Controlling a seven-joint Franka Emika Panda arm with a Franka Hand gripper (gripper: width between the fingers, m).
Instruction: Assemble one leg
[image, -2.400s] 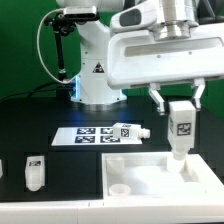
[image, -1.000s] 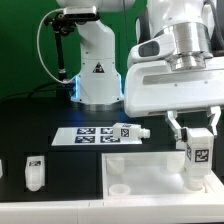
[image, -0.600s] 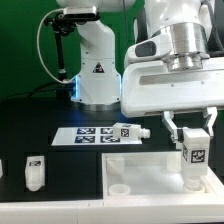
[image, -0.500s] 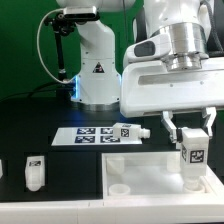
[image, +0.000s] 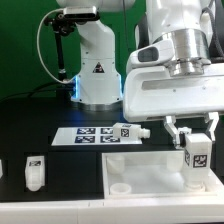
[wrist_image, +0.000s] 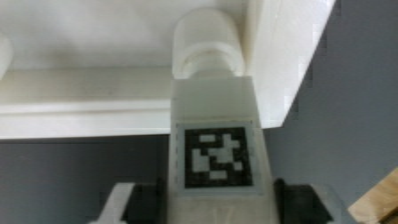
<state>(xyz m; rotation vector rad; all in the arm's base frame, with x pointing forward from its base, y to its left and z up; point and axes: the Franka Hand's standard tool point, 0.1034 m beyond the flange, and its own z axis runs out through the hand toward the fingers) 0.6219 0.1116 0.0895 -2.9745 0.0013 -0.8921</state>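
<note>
My gripper (image: 195, 147) is shut on a white leg (image: 194, 158) with a black marker tag, held upright at the exterior view's right. The leg's lower end reaches down over the right part of the white tabletop (image: 135, 166), which lies flat at the front. In the wrist view the leg (wrist_image: 219, 120) runs from between my fingers (wrist_image: 134, 203) to a corner of the tabletop (wrist_image: 107, 95). I cannot tell whether the leg's tip touches the tabletop. Another white leg (image: 35, 172) with a tag lies on the table at the left.
The marker board (image: 88, 135) lies behind the tabletop, with a white tagged leg (image: 132, 131) lying at its right end. The robot's white base (image: 97, 70) stands at the back. A round socket (image: 120, 187) shows in the tabletop's near left corner.
My gripper has moved with the leg toward the exterior view's right and lower, from above the tabletop's middle-right to its right end.
</note>
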